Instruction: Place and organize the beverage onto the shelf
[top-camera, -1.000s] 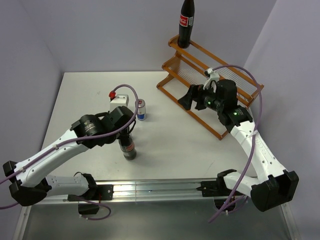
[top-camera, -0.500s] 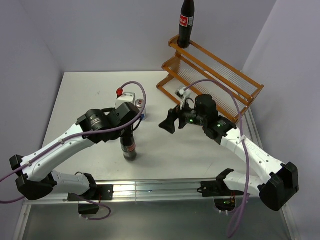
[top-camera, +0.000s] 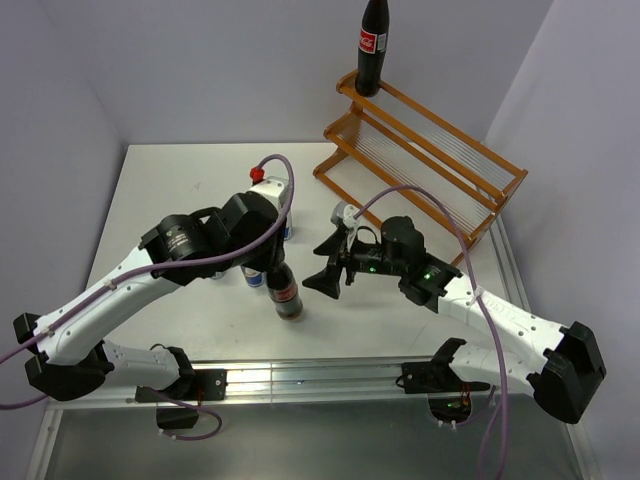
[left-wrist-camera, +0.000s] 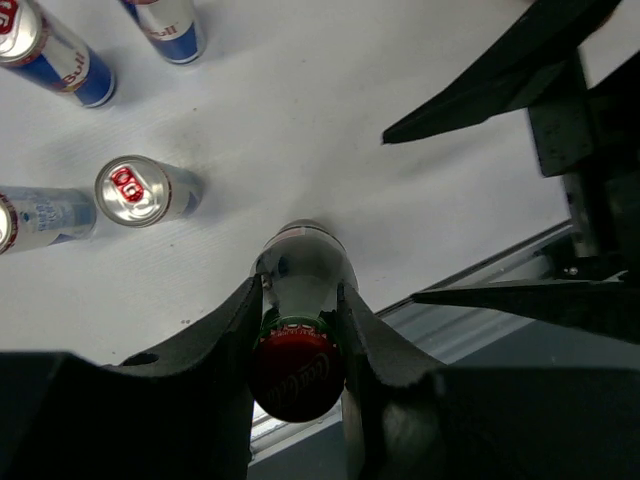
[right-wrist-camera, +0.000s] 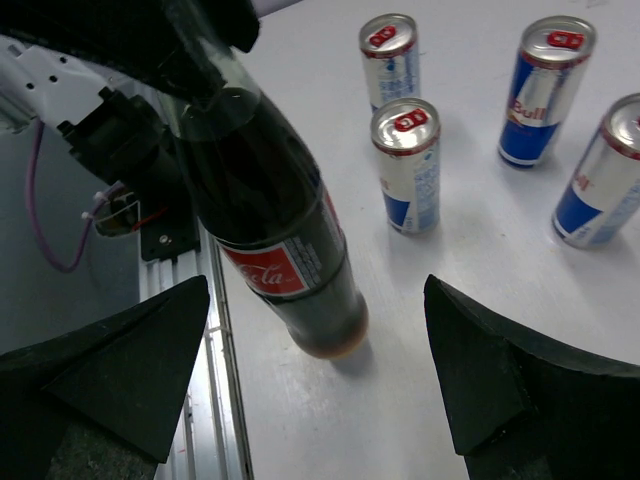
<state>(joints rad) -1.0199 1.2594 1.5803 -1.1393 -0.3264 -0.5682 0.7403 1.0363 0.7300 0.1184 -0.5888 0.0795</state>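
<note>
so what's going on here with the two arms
The left hand is clamped on the neck of a cola bottle, holding it tilted near the front of the table, its base at or just above the surface. The right hand faces the bottle with jaws wide open and touches nothing. Four Red Bull cans stand on the table behind. A second cola bottle stands at the far end of the shelf.
</note>
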